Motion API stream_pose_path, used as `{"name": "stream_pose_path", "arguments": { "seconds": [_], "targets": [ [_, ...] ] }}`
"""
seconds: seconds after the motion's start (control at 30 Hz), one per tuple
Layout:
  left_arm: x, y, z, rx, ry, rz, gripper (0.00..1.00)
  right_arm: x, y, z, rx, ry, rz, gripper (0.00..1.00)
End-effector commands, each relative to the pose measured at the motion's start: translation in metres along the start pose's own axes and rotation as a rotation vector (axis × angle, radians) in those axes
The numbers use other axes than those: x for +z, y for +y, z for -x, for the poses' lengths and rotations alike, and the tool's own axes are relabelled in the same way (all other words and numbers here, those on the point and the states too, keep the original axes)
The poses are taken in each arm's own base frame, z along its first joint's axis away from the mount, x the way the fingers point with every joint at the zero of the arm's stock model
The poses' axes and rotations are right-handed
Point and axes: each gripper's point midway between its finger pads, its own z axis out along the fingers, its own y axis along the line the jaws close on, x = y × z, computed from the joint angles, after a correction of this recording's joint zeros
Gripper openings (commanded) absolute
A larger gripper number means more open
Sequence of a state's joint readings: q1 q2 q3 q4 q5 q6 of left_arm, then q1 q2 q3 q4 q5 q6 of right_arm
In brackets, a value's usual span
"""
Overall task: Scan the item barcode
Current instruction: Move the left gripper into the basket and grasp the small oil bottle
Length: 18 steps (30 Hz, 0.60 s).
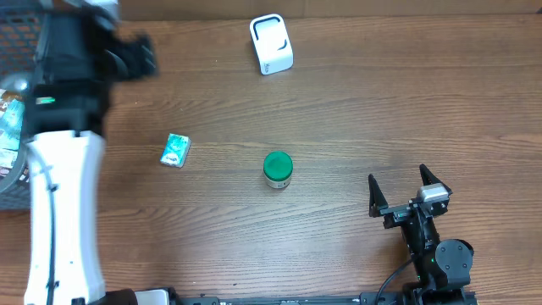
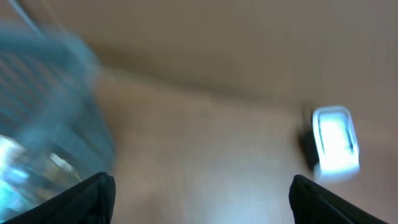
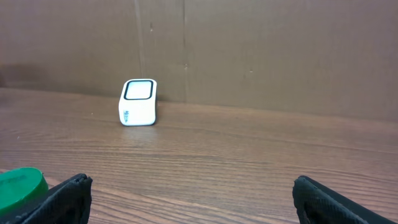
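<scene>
The white scanner [image 1: 271,44] stands upright near the far edge of the wooden worktop [image 1: 356,110], about midway along it, with bare wood all around it. A green-lidded jar [image 1: 277,169] stands upright near the middle of the worktop, well apart from the scanner. A small teal packet [image 1: 175,151] lies flat to the jar's left, apart from it. A wire basket [image 1: 15,191] sits at the left edge with packaged goods inside, too blurred to name. The left gripper [image 1: 140,55] hangs over the far left corner beside the basket. In its blurred wrist view its fingers [image 2: 93,196] stand wide apart with nothing between them, the basket to their left and the scanner off to the right. The right gripper [image 1: 408,191] sits low near the front right corner, jaws wide apart and empty, pointing toward the far edge. Its wrist view shows the scanner ahead and the jar's green lid at the lower left, beside the left finger [image 3: 62,199].
</scene>
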<state>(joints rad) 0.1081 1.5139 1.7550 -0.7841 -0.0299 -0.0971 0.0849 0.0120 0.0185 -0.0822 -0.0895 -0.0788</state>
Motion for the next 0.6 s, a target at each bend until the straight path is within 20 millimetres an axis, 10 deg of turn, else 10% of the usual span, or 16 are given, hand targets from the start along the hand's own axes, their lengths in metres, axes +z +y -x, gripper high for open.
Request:
{"name": "stream_pose_path", "arguments": {
  "seconds": [0.0, 0.23, 0.57],
  "targets": [
    [-0.034, 0.037, 0.055, -0.030, -0.163, 0.029, 0.90, 0.000, -0.003, -0.002, -0.004, -0.002, -0.013, 1.00],
    [-0.032, 0.135, 0.061, -0.124, -0.197, 0.221, 0.91, 0.000, -0.003, -0.002, -0.004, -0.002, -0.013, 1.00],
    [0.046, 0.216, 0.012, -0.318, -0.048, 0.061, 0.89, 0.000, -0.003, -0.002, -0.004, -0.002, -0.013, 1.00]
  ]
}}
